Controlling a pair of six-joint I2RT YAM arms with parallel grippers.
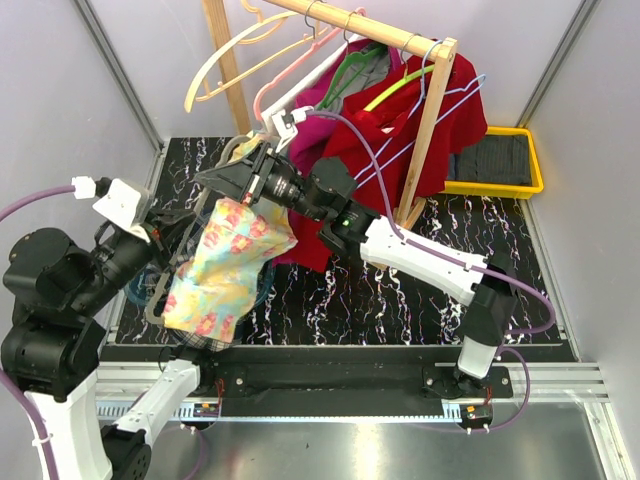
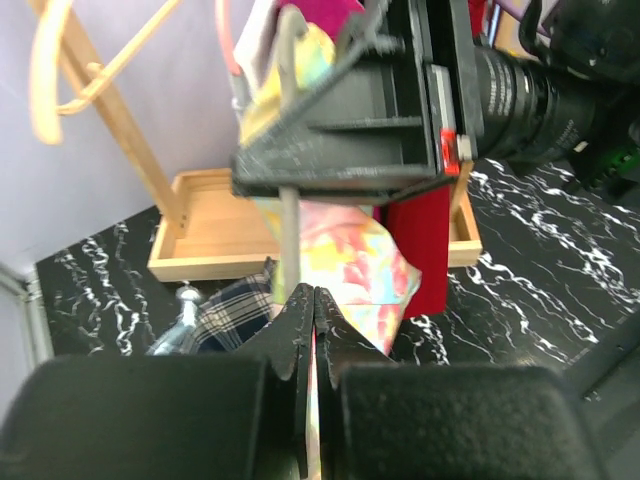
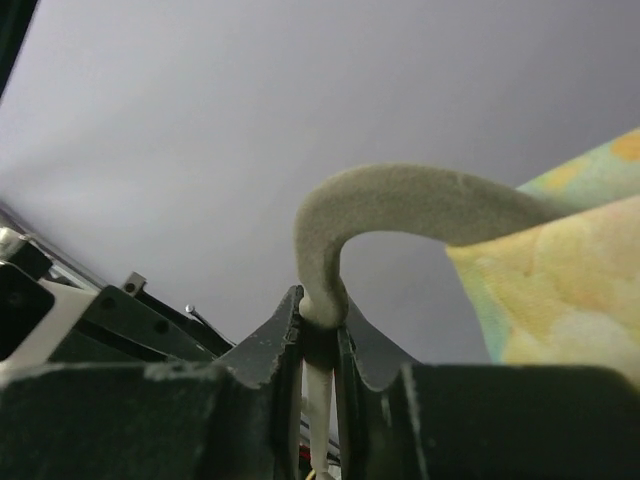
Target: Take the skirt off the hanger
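Nearest the arm bases, the left gripper (image 2: 312,300) sits in front of the wooden rack (image 1: 430,120), towards its left end. Its fingers are pressed fully together. A sliver of floral cloth shows between them, though whether they have pinched any of the skirt (image 1: 230,265) cannot be told.

Just beyond, the skirt hangs down on the near side of the rack. Its yellow and pink cloth is draped from a grey felt-covered hanger (image 3: 400,200).

Above that, the right gripper (image 3: 318,320) reaches across from the rack's right side. Its jaws are nearly closed and clamp the hanger by its long bar, near the curved end, holding it free of the rail.

Red garments (image 1: 450,130) hang on the rack itself, and a yellow tray (image 1: 495,188) lies past its right end.

By my reading, the step in hand is the pull-off, with one arm steadying the hanger and the other at the cloth, whether or not it has hold of it yet. The next move calls for making sure of a grip on the skirt and drawing it downward, away from the hanger, while the right arm holds firm. If the cloth slips, the left gripper needs a fresh, deeper bite.
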